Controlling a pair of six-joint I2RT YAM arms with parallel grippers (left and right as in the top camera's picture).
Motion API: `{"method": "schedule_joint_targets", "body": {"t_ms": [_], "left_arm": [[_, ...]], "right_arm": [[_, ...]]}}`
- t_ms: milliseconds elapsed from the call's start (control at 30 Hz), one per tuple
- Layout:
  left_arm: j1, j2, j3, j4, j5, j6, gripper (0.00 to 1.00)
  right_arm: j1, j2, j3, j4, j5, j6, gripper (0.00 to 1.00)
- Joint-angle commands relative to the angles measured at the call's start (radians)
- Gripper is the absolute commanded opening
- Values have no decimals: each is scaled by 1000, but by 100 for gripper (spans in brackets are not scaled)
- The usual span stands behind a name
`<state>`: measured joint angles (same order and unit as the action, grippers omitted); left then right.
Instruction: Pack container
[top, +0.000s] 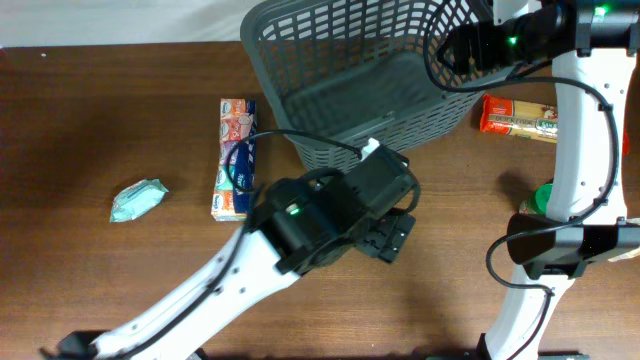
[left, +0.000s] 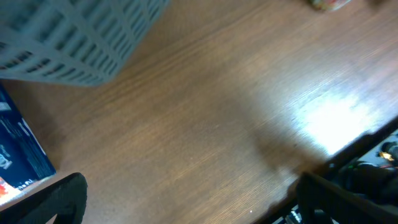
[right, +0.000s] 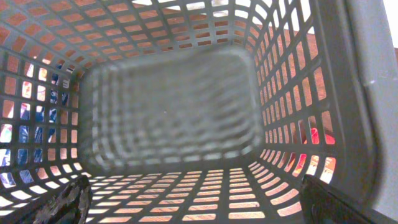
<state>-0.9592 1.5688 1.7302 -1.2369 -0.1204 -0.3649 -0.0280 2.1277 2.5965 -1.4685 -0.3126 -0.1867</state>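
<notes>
A dark brown wood-grain table (top: 80, 120) fills the overhead view, and a pale strip of the room (top: 120, 20) shows beyond its far edge. Well left of the container (top: 340, 90) lies a crumpled teal packet (top: 138, 200). Nearer to it, still on its left, a long blue, red and white box (top: 234, 158) lies flat. The container itself stands on the far part of the table, right of centre, its lattice walls upright. Just in front of its near wall the left end effector (top: 388, 236) hovers over glossy bare wood, fingers (left: 62, 199) wide apart. The right end effector (top: 468, 45) hangs above the container's right rim, looking down on the solid floor, its jaws also spread. Just right of the container lies an orange packet (top: 520, 117); a green item (top: 540, 198) sits partly hidden behind the right arm.
</notes>
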Motion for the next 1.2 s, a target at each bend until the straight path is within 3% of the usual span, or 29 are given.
{"method": "schedule_joint_targets", "body": {"t_ms": [0,1033,1100,1167], "left_arm": [[-2,43,14,-19,0,-35,99],[-2,59,14,-35,-43,-35,100],[-2,59,14,-35,-77,-35,73],[-2,59,14,-34,-95,-36,50]], "right_arm": [[8,13,5,3,10,13,99],[8,105,5,63,-26,13,99],[8,105,5,63,-35,13,94],[8,105,5,63,-35,13,79]]}}
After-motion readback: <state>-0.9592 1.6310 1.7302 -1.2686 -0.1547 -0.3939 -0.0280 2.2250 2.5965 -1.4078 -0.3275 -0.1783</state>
